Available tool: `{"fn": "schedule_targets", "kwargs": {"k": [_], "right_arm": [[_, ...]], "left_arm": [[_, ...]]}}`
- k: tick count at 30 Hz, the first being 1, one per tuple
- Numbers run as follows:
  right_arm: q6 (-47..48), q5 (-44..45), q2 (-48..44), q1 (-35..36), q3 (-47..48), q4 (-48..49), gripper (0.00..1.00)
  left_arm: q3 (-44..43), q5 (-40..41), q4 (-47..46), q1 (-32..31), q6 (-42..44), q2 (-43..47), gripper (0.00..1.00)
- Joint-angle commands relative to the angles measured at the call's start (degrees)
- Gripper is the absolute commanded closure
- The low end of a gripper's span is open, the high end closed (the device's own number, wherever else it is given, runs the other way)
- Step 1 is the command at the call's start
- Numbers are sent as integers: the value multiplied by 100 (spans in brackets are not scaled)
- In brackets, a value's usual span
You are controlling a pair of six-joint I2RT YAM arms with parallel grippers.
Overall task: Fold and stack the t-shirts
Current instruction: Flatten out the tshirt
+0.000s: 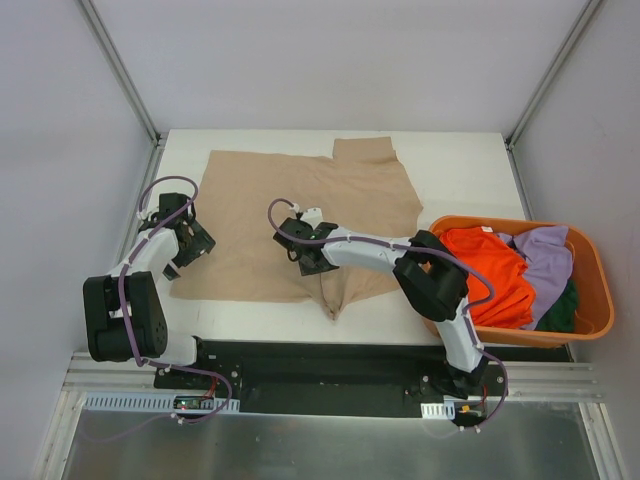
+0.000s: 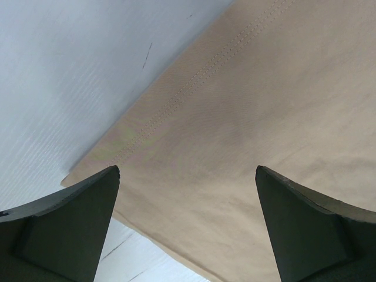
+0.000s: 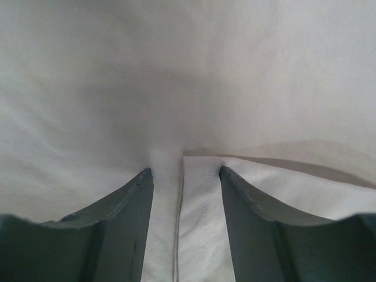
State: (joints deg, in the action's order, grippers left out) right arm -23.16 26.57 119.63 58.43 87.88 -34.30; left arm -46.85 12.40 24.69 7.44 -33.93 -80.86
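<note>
Fingers (image 2: pixel 70 223) of the left gripper (image 2: pixel 188 170) stand wide apart, released, holding nothing. Below them lies the tan shirt (image 2: pixel 264 117): a double-stitched hem runs diagonally, with bare table (image 2: pixel 59 70) beyond the cloth edge.

From above, the left gripper (image 1: pixel 190 240) sits at the shirt's left edge. The tan shirt (image 1: pixel 300 190) is spread mostly flat on the table (image 1: pixel 460 170), one sleeve at the far side. A raised pucker of cloth (image 1: pixel 335 300) sits at its near edge.

The right gripper (image 1: pixel 300 255) is down on the shirt's near-middle area. In the wrist view, the jaws of the right gripper (image 3: pixel 185 170) are partway apart, with a hemmed cloth edge (image 3: pixel 194 223) between them. No cloth is clamped yet.

At the right, a basket (image 1: pixel 600 290) holds an orange shirt (image 1: pixel 490 275), a lavender shirt (image 1: pixel 548 260) and a green shirt (image 1: pixel 562 305), bunched together.
</note>
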Motion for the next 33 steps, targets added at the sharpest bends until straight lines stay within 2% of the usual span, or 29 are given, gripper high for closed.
{"fn": "schedule_targets", "kwargs": {"k": [1,4,13,24,33], "right_arm": [[-285,138,95,-25,99,-235,50],[-426,200,43,-130,11,-200,54],[-558,367,-458,-218,-508,37,76],[-435,253,-968,-271,-833,257,72],[-374,86,-1153,-324,-1088,442,73]], "left_arm": [[36,16,71,-32,-105,62,1],[36,25,71,-32,-105,53,1],[18,43,71,-32,-96,18,1],[-26,60,80,-24,-105,-132,1],[-35,60,80,-32,-105,-158,1]]}}
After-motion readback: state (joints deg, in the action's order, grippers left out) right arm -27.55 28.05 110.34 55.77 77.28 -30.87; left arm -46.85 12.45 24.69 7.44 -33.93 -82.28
